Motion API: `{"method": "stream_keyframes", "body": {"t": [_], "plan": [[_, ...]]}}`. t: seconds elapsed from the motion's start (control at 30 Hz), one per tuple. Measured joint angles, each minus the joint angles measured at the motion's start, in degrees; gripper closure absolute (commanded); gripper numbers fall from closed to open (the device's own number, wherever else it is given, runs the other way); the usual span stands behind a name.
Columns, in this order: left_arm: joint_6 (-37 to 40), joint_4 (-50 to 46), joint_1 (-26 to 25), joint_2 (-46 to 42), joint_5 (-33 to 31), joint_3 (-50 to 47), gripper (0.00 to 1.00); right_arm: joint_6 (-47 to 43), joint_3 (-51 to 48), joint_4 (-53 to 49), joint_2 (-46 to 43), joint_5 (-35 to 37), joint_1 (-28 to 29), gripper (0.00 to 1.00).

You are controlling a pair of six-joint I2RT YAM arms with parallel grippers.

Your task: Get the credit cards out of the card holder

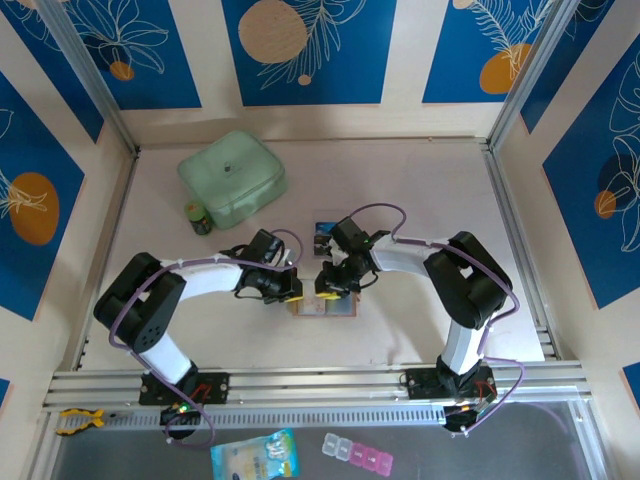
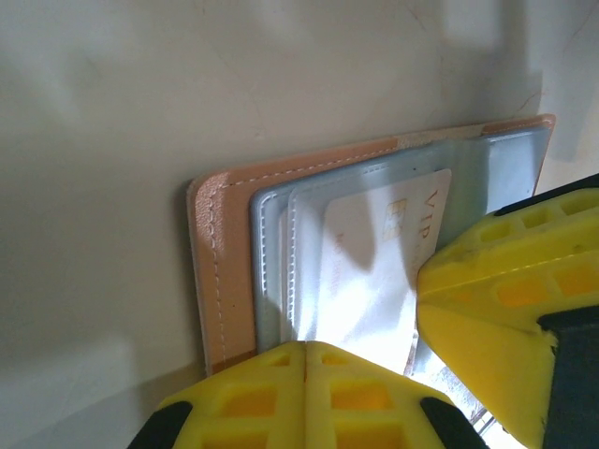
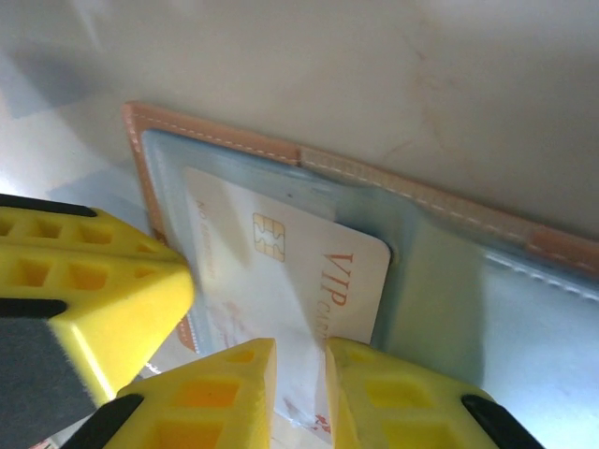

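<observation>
My left gripper (image 2: pixel 305 360) is closed, its pads pressed flat together at the near edge of the card holder (image 2: pixel 225 271). I cannot tell whether they pinch any of it. The holder lies open on the table (image 1: pixel 420 180) between my two arms, a tan leather rim around grey-blue pockets. My right gripper (image 3: pixel 299 374) is partly open around the lower edge of a credit card (image 3: pixel 281 271) that sticks partly out of a pocket. Its pale face carries a small chip mark and orange letters reading "VIP"; the smaller print is too blurred to read. A second card (image 1: pixel 325 236), dark blue, lies flat just behind the holder, with the mint-green case (image 1: pixel 232 175) farther back left.
</observation>
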Motion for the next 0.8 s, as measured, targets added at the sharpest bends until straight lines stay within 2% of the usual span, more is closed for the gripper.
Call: {"method": "stream_keyframes", "body": {"t": [0.8], "plan": [[0.0,-0.8,0.0,-0.4,0.0,0.0,0.99,-2.3,0.5,-3.3,-1.2,2.6,0.0,0.77]]}}
